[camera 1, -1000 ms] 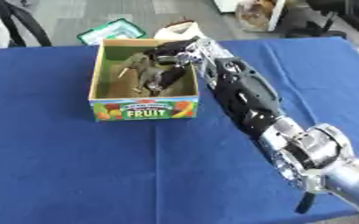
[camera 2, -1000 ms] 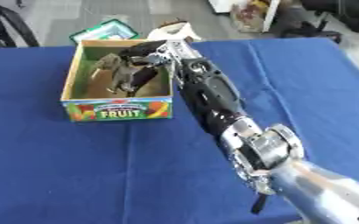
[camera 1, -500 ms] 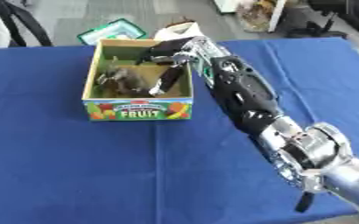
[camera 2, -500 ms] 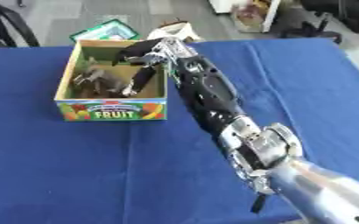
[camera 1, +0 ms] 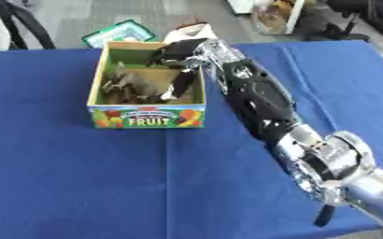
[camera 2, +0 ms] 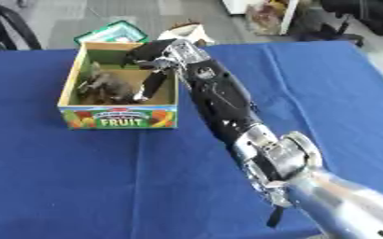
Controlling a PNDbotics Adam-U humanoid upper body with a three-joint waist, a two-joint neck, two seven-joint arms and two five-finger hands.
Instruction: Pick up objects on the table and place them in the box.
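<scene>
The box (camera 1: 145, 116) sits toward the table's far left part, its front panel printed with fruit pictures and the word "FRUIT" in pale letters; a smaller line above it is too blurred to read. Inside lies a dark grey-brown toy elephant, on its side. The right hand (camera 1: 178, 53) hangs over the box's far right corner, fingers (camera 1: 181, 86) pointing left into the box, relaxed, with nothing visibly in its grasp. The arm crosses the blue table (camera 1: 64, 177) from the near right corner. Beyond the far edge, a green-rimmed item (camera 1: 121, 32) is partly hidden by the box.
</scene>
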